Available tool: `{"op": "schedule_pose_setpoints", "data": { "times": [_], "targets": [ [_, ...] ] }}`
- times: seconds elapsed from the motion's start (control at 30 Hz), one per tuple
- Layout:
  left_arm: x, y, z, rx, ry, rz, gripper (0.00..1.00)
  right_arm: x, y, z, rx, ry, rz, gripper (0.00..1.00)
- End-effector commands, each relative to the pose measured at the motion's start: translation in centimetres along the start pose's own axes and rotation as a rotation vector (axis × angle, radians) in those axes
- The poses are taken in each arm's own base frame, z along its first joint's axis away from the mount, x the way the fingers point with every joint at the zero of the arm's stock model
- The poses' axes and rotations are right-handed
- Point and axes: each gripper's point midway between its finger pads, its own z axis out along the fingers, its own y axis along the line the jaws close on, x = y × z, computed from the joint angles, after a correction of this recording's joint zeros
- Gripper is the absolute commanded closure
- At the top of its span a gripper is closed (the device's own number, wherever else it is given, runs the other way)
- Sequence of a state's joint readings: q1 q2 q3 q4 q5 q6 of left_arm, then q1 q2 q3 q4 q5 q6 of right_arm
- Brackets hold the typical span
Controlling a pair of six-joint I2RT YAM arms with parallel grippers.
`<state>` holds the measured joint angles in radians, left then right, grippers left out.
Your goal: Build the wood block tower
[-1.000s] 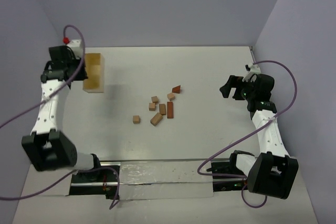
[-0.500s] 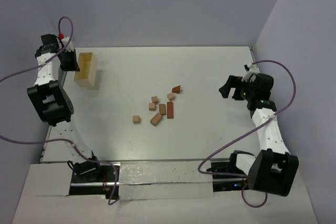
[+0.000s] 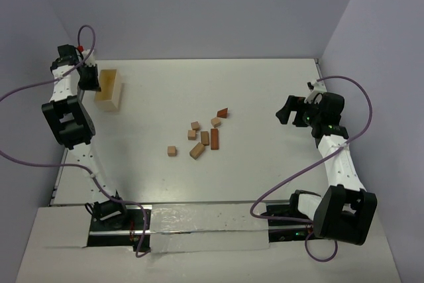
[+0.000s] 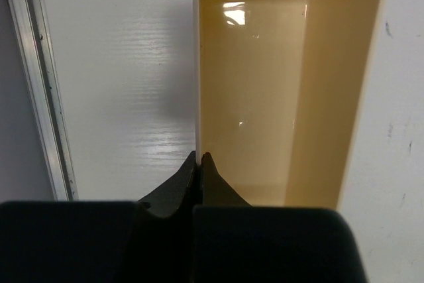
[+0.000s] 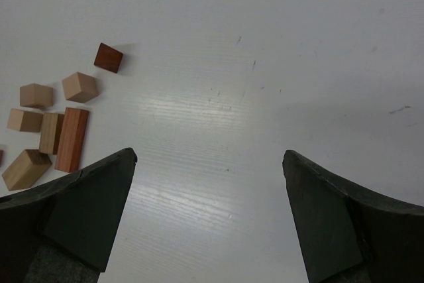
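Note:
Several small tan and reddish-brown wood blocks [image 3: 205, 138] lie loose and unstacked in the middle of the table; no tower stands. They also show at the left of the right wrist view [image 5: 71, 139]. My left gripper [image 3: 89, 79] is at the far left, shut on the left wall of the pale wooden box [image 3: 108, 89]. In the left wrist view my left gripper [image 4: 199, 157] pinches that wall, and the box [image 4: 265, 97] looks empty. My right gripper [image 3: 286, 109] is open and empty to the right of the blocks, over bare table [image 5: 209, 157].
A metal rail [image 4: 40, 97] runs along the table's left edge, close beside the box. Grey walls close in the back and both sides. A single tan cube [image 3: 172, 151] lies a little apart, to the near left of the cluster.
My left arm has folded back toward the far-left corner, carrying the box a little left and turning it. The right arm and the blocks have not moved.

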<state>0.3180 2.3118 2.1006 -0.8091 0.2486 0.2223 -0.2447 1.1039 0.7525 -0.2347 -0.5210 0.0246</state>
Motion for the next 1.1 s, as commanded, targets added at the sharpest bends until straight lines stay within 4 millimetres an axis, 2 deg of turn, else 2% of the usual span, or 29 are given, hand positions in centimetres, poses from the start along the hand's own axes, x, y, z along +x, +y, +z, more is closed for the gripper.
{"op": "schedule_pose_setpoints", "data": {
  "times": [0.0, 0.17, 0.47, 0.6, 0.7, 0.73, 0.8, 0.9, 0.93, 1.07],
  "targets": [
    [-1.3, 1.0, -0.5, -0.036, -0.044, 0.024, 0.99, -2.1, 0.6, -0.3, -0.027, -0.038, -0.039, 0.00],
    [0.1, 1.0, 0.7, -0.033, -0.001, 0.019, 0.98, -1.9, 0.8, -0.2, -0.049, -0.024, -0.067, 0.00],
    [1.0, 1.1, 1.7, -0.028, 0.019, 0.013, 0.93, -1.7, 0.9, 0.1, -0.062, -0.008, -0.059, 0.00],
    [0.9, 1.1, 1.7, -0.027, 0.018, 0.009, 0.82, -1.7, 1.0, 0.0, -0.068, -0.008, -0.062, 0.00],
    [0.6, 1.0, 1.5, -0.027, 0.010, 0.013, 0.66, -1.8, 1.0, 0.0, -0.067, -0.009, -0.062, 0.00],
    [0.3, 1.1, 1.2, -0.030, 0.002, 0.012, 0.60, -1.8, 1.1, 0.0, -0.071, -0.009, -0.063, 0.00],
    [-0.2, 1.0, 0.5, -0.028, -0.010, 0.010, 0.40, -1.7, 1.1, 0.0, -0.072, -0.007, -0.062, 0.00],
    [-1.7, 0.5, -1.1, -0.019, -0.049, 0.011, 0.22, -1.8, 1.1, -0.1, -0.073, -0.007, -0.061, 0.00],
    [-2.8, 0.3, -2.3, -0.017, -0.077, 0.011, 0.15, -1.8, 1.2, -0.2, -0.075, -0.009, -0.062, 0.00],
    [-7.3, -1.7, -8.3, 0.038, -0.198, 0.025, 0.09, -1.9, 1.3, -0.3, -0.077, -0.015, -0.063, 0.00]
  ]
}}
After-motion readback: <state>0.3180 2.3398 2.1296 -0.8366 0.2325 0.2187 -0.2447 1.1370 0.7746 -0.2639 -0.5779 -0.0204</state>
